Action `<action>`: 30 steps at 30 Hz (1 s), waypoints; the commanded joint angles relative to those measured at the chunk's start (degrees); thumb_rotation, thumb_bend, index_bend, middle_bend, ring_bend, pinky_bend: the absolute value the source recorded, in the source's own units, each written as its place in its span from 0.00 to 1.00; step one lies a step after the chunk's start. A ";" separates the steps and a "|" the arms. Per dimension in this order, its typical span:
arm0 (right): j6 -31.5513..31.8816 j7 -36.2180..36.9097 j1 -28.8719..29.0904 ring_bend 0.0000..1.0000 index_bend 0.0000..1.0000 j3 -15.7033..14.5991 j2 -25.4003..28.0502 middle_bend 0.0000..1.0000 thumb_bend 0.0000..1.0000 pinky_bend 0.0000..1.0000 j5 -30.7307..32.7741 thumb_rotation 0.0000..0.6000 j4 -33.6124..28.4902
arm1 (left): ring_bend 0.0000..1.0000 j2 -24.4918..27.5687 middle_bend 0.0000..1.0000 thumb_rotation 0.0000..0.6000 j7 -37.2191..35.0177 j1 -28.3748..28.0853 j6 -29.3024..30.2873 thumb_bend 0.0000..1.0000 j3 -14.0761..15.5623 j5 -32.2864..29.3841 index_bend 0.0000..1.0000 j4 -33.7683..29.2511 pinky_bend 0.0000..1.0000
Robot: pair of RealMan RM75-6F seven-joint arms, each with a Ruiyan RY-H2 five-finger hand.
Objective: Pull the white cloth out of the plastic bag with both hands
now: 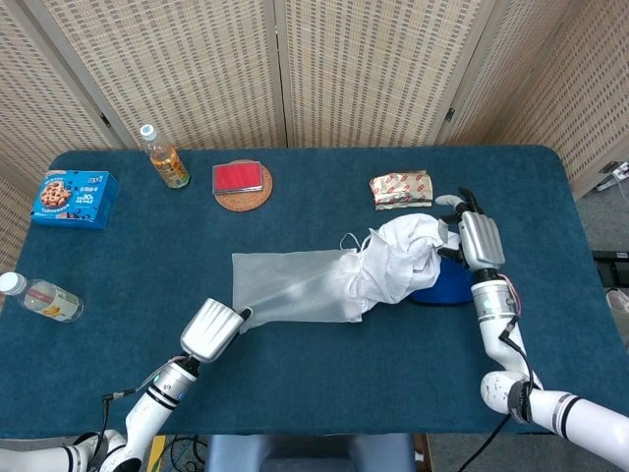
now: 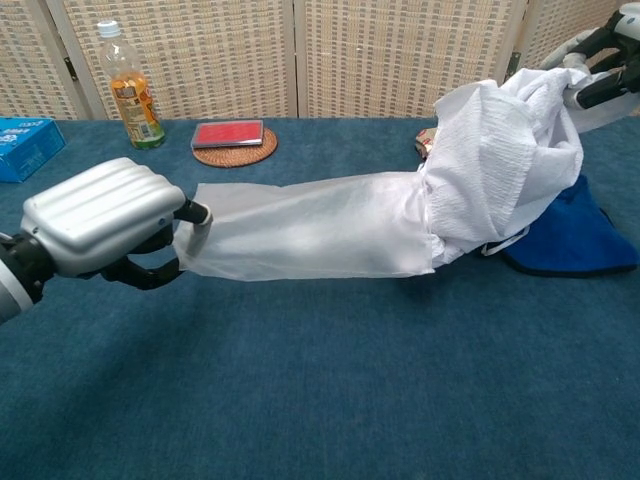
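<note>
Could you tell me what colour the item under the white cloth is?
Blue item, seen best in the chest view.

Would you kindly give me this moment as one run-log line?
left hand: pinches plastic bag end | right hand: holds white cloth | cloth mostly out of bag mouth, not fully free

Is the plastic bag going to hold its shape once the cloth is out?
Probably not: the plastic bag already lies flat and limp where the white cloth has left it. It looks thin and light, so it may slide along with the left hand.
</note>
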 commanded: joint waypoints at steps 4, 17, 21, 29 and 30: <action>1.05 0.73 -0.46 0.04 0.84 0.61 0.96 0.26 0.55 0.21 0.17 1.00 -0.83 | 0.91 0.94 1.00 1.00 -0.64 0.83 0.15 0.45 -0.06 -0.63 0.72 0.40 1.00; 3.00 1.59 -0.84 0.04 0.84 1.33 1.59 0.26 0.55 0.21 0.30 1.00 -1.50 | 0.91 2.88 1.00 1.00 -2.40 2.73 0.92 0.45 -0.13 -1.37 0.72 1.05 1.00; 3.48 1.70 -1.19 0.05 0.84 1.31 2.01 0.26 0.55 0.21 0.34 1.00 -1.81 | 0.91 3.24 1.00 1.00 -2.85 3.18 1.11 0.45 -0.16 -1.48 0.72 1.14 1.00; 2.91 1.68 -1.32 0.05 0.53 -0.80 2.02 0.25 0.32 0.21 -1.94 1.00 -2.04 | 0.90 3.73 1.00 1.00 -3.47 3.05 0.73 0.37 -0.47 -0.92 0.51 0.31 1.00; 2.78 1.33 -1.25 0.05 0.45 -1.01 2.08 0.25 0.28 0.21 -2.04 1.00 -2.14 | 0.90 3.89 1.00 1.00 -3.64 3.02 0.73 0.34 -0.60 -0.91 0.46 0.08 1.00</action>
